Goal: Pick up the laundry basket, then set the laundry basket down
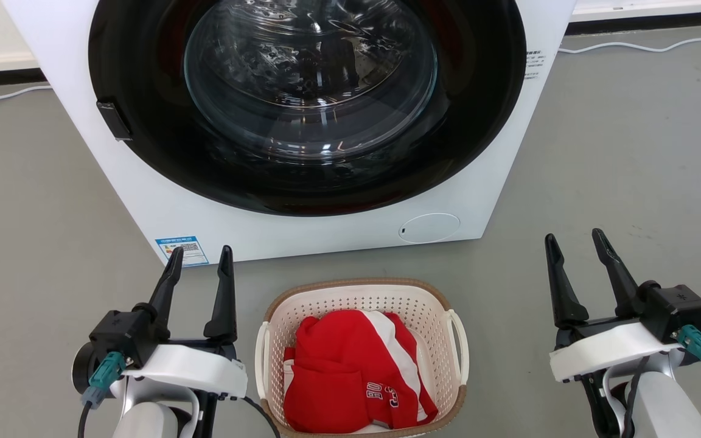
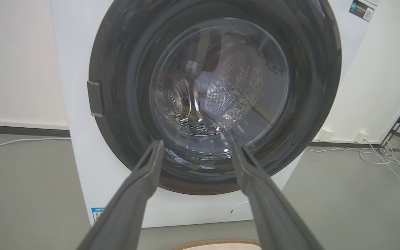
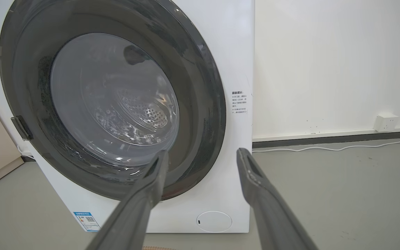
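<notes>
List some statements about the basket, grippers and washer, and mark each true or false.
1. The laundry basket sits on the floor in front of the washer. True.
2. The left gripper is shut on the basket. False: it is open, apart from the basket.
3. A red and white garment lies in the basket. True.
4. The washer door hangs open. False: it is closed.
5. The right gripper is open, holding nothing. True.

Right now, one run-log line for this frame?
phase: pre-grasp | laundry basket: on floor, untouched | left gripper: open | right gripper: open | washer: door shut
</notes>
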### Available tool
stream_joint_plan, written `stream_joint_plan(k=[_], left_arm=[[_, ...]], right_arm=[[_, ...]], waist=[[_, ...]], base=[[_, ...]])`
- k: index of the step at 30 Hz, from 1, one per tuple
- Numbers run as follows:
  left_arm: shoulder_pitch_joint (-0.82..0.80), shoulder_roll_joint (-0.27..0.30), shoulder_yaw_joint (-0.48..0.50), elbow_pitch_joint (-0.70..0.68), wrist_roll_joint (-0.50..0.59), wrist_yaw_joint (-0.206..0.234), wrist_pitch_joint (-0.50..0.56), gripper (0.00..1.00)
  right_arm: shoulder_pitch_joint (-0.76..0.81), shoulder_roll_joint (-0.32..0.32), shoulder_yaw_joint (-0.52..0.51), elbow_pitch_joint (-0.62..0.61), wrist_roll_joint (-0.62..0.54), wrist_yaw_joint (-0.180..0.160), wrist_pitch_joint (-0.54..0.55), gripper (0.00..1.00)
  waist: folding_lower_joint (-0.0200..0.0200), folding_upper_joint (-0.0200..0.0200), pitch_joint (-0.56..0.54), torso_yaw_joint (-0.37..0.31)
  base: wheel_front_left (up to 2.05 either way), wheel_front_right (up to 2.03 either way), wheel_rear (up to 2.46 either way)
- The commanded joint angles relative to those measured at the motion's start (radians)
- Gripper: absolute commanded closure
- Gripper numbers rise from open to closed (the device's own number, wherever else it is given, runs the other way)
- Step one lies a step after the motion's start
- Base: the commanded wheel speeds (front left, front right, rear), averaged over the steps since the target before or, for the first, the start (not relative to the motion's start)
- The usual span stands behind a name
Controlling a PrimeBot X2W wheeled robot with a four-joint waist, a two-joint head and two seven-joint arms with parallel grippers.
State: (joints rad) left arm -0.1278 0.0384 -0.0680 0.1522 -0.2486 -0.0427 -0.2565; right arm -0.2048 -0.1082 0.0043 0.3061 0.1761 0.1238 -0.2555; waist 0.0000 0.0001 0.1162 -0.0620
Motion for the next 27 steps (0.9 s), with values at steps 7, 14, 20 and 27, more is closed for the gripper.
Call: stream_joint_plan(k=[7,14,20,27], left_arm=[[-0.027,0.012,0.035,-0.011,-0.017,-0.005,-0.005,0.00],[0.002,-0.003,0.006,0.042,-0.053,-0.011,0.009,1.00],[0.006,-0.002,0.014,0.043,-0.118,-0.015,0.027,1.00],[0.006,-0.001,0.023,0.047,-0.192,-0.019,0.047,1.00]], right_arm=[[-0.017,-0.005,0.026,-0.015,0.008,0.007,-0.006,0.00],[0.005,0.005,-0.001,0.023,0.029,0.000,0.008,1.00],[0.012,0.008,-0.007,0.018,0.099,0.000,0.026,1.00],[0.016,0.011,-0.013,0.014,0.178,0.001,0.046,1.00]], waist=[[0.0000,-0.0001,0.000,0.001],[0.0001,-0.0001,-0.002,0.002],[0.0016,-0.0001,-0.011,0.005],[0.0000,-0.0001,-0.015,0.009]], base=[[0.00,0.00,0.00],[0.00,0.00,0.00],[0.00,0.00,0.00],[0.00,0.00,0.00]])
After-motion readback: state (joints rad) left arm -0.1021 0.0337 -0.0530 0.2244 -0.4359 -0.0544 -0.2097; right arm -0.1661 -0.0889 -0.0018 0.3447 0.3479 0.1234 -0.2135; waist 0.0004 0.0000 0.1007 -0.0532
